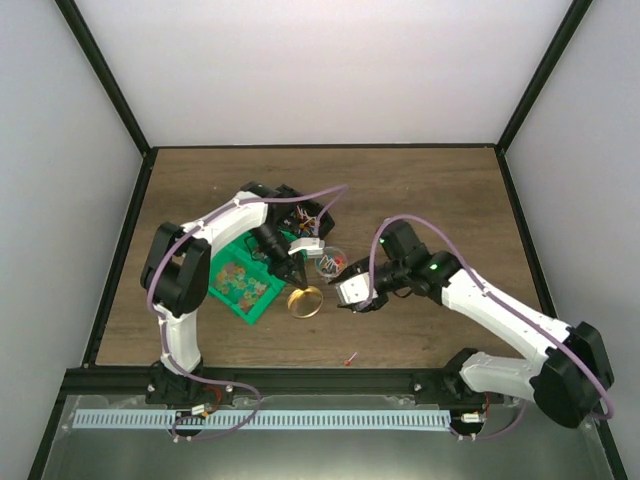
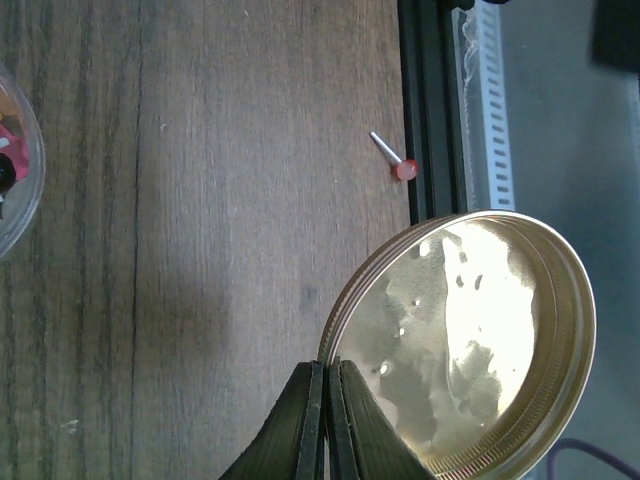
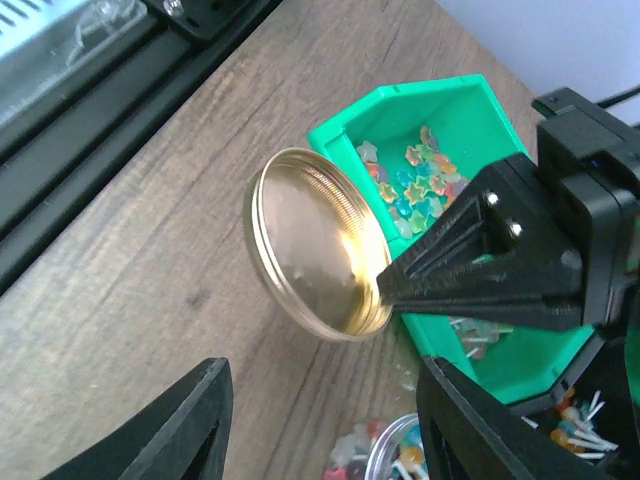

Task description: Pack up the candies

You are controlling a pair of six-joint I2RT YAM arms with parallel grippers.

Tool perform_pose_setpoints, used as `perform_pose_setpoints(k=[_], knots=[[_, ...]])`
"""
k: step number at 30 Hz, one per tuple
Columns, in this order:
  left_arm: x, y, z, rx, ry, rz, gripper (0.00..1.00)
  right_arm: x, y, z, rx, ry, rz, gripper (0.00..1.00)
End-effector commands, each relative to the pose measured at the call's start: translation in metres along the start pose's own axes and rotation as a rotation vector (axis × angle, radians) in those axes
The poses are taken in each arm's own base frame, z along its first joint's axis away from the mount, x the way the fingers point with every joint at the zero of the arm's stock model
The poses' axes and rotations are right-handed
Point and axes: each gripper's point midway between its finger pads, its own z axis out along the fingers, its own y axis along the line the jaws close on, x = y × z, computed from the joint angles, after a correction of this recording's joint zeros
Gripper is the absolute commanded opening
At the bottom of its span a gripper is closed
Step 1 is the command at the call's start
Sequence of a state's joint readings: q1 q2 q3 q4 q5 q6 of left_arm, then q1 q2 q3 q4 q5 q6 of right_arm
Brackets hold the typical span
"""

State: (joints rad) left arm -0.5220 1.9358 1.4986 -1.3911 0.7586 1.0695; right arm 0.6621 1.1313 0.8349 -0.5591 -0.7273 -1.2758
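Near the middle of the tabletop [image 1: 430, 190], the left pincer [image 2: 327, 368] is clamped on the rim of the gold lid [image 2: 470, 340] and holds it tilted; whether the lid's lower edge touches the wood I cannot tell. The right pincer [image 3: 322, 385] hangs just to the lid's right, its jaws apart with nothing between them.

Beyond the lid, toward the left edge, a green bin [image 3: 400, 98] holds the candies [image 3: 415, 185], which are small bright star-shaped sweets lying loose on its floor. A clear jar [image 2: 40, 170] stands just beside the bin and the lid, with a few sweets inside. One red lollipop [image 2: 403, 170] lies alone close to the near edge.

The candies look very light, hard and slippery, so they would probably skid or scatter under a careless pinch. Each seems too small for a sure single grip, so closing gently on a small heap against the bin wall looks safer. The lollipop is likely best taken across its stick, close to the head.
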Motion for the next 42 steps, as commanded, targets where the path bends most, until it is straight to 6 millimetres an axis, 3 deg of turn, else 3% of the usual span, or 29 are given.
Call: perform_pose_setpoints(k=[1, 5, 14, 23, 38, 42], knots=[[-0.007, -0.002, 0.003, 0.056, -0.042, -0.034, 0.04, 0.003, -0.018, 0.024, 0.071, 0.062, -0.196, 0.53], [-0.006, 0.000, 0.005, 0.065, -0.041, -0.051, 0.04, 0.005, -0.021, 0.037, 0.081, 0.076, -0.239, 0.52], [-0.012, 0.005, 0.007, 0.094, -0.077, -0.073, 0.04, 0.007, -0.002, 0.046, 0.002, 0.029, -0.272, 0.52], [-0.016, 0.009, 0.012, 0.126, -0.103, -0.108, 0.04, 0.012, 0.002, 0.051, 0.006, 0.021, -0.257, 0.52], [-0.018, 0.013, 0.011, 0.127, -0.107, -0.139, 0.06, 0.009, 0.000, 0.058, 0.006, -0.015, -0.279, 0.33], [-0.019, 0.015, 0.008, 0.121, -0.122, -0.144, 0.06, 0.009, -0.001, 0.059, 0.001, -0.017, -0.268, 0.24]])
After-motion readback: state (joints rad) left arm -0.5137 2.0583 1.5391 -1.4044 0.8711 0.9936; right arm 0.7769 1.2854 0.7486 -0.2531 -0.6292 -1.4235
